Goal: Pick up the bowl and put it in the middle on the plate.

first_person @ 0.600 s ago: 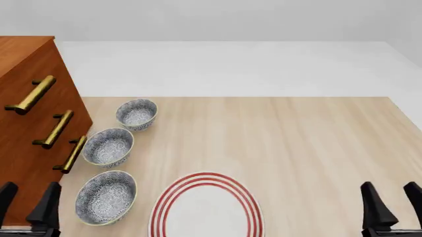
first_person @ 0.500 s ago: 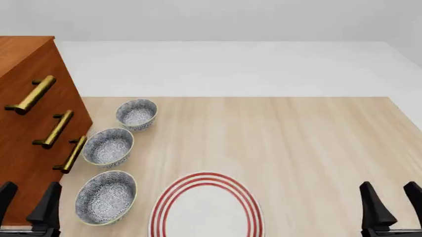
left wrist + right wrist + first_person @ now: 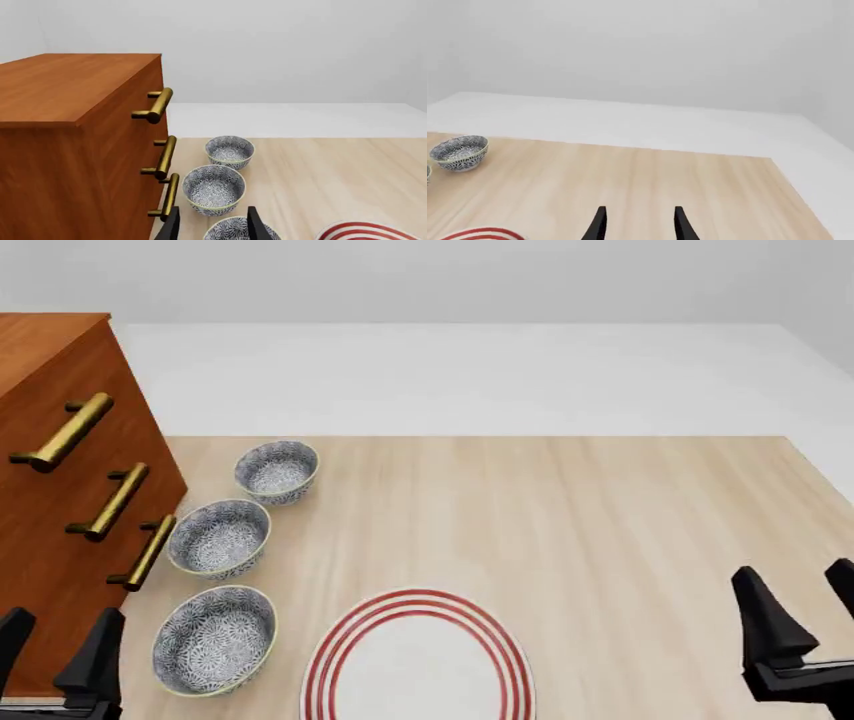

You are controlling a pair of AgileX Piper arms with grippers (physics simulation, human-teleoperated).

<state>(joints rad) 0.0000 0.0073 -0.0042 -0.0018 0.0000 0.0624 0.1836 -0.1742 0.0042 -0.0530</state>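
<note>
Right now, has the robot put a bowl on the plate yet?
Not yet. Nothing is done: the plate has nothing on it, and all three bowls sit in a row beside the wooden drawers. Nothing is in hand either: the left gripper and right gripper are both open. Still left: grab a bowl, perhaps the nearest bowl, and set it mid-plate.

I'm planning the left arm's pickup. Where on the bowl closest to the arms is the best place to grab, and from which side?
Pinch the cream rim of the nearest bowl, probably from above, one finger inside the wall and one outside. It sits upright with its mouth open, too wide to span. The rim arc facing the plate looks safest, away from the dresser. The left claw is open, beside it.
</note>
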